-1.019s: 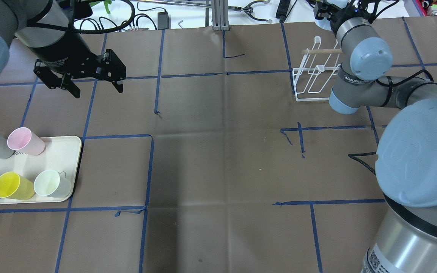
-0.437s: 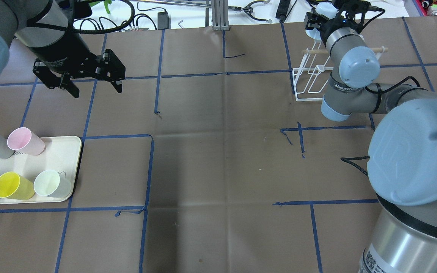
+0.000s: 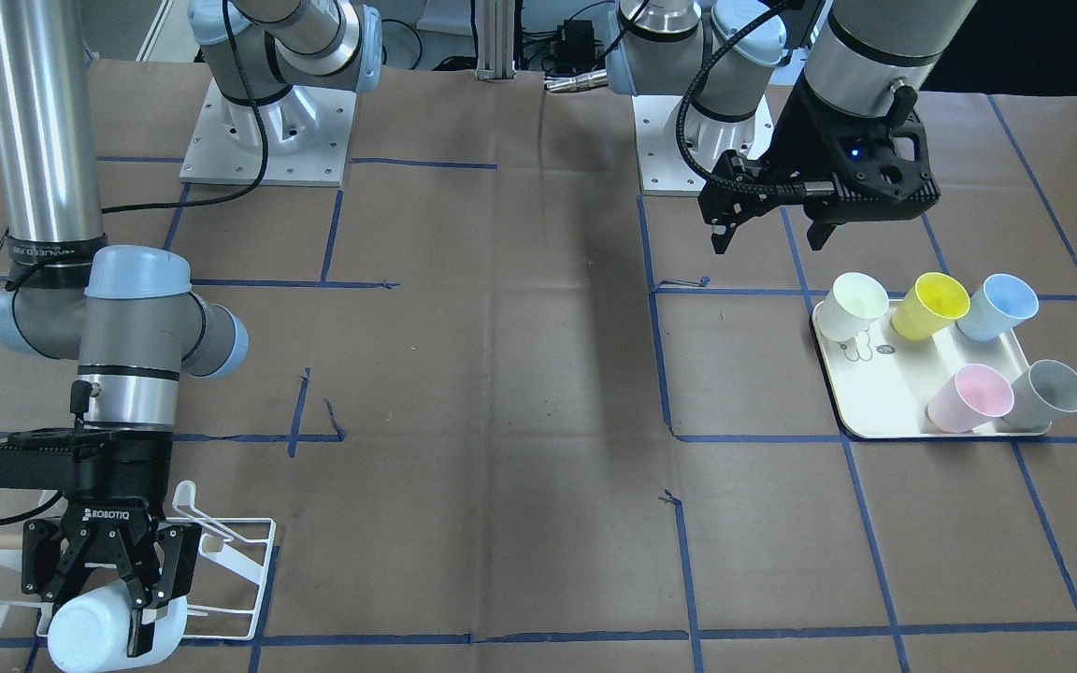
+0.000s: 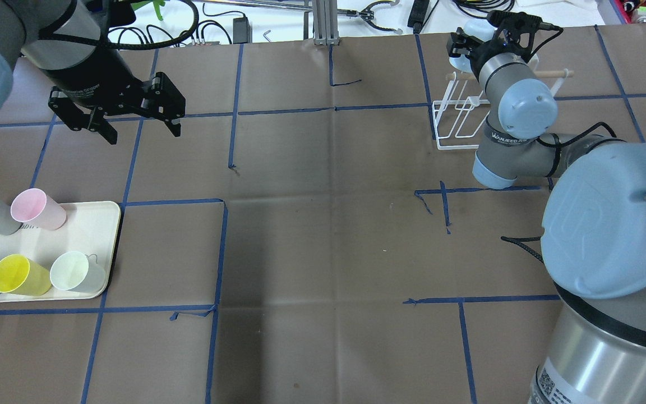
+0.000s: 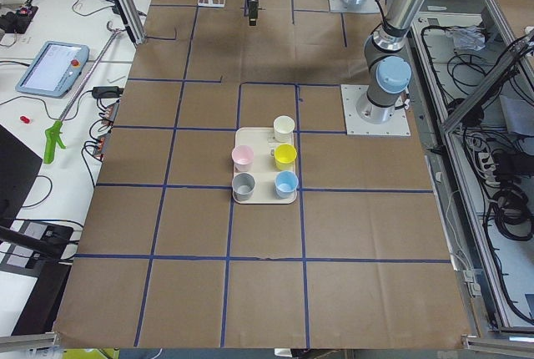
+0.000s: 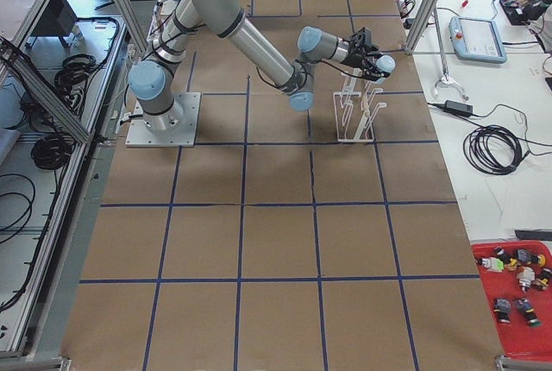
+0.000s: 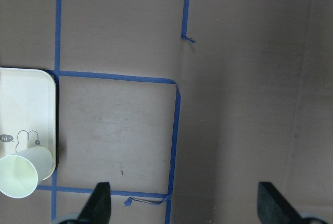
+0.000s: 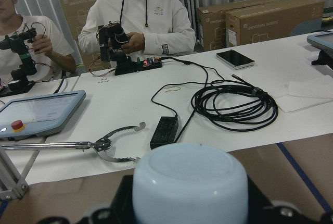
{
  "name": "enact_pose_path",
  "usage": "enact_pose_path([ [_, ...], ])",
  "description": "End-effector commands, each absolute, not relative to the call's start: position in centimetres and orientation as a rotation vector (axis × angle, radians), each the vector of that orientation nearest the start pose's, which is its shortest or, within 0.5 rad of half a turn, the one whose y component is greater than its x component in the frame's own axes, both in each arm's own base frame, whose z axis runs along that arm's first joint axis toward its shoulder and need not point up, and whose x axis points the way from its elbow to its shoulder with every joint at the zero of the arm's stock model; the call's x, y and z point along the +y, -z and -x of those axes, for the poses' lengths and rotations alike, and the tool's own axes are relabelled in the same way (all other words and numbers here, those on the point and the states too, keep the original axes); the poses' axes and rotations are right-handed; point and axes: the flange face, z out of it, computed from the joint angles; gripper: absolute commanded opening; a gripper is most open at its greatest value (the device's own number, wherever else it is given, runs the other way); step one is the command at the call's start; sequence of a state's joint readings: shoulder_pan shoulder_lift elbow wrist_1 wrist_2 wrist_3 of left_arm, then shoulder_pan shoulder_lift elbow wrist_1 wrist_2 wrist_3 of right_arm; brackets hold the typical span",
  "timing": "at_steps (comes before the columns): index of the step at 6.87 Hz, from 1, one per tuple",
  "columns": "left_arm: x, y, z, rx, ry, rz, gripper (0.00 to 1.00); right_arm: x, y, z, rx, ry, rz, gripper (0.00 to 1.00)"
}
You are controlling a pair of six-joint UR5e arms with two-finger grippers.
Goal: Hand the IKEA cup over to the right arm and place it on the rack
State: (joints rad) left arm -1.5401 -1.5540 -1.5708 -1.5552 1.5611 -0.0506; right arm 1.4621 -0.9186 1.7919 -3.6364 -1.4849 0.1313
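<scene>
While right fingers clamp pale blue cup between them at rack edge, left fingers hang spread.

I work in a robotics lab. My tabletop is papered brown and gridded with blue tape. A touchscreen control pad and coiled cables lie on the white bench alongside. People sit there holding small black devices, with cardboard boxes behind them.

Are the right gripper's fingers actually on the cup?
Touching. The front-facing view shows the right gripper clamped on the pale blue cup.
</scene>
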Motion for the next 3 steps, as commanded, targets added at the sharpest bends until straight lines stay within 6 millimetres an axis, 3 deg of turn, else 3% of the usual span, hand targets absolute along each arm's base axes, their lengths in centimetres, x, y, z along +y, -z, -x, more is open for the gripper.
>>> enact_pose_path([
  [1, -49.2, -49.8, 11.9, 3.148, 0.053, 0.128, 1.0, -64.8, -25.8, -7.2, 2.527, 1.719, -0.221, 0.58],
  [2, -49.2, -49.8, 11.9, 3.148, 0.053, 0.128, 1.0, -64.7, -26.4, -7.2, 2.523, 1.727, -0.221, 0.99],
  [3, -49.2, -49.8, 11.9, 3.148, 0.053, 0.128, 1.0, -64.6, -26.9, -7.2, 2.521, 1.729, -0.221, 1.0],
])
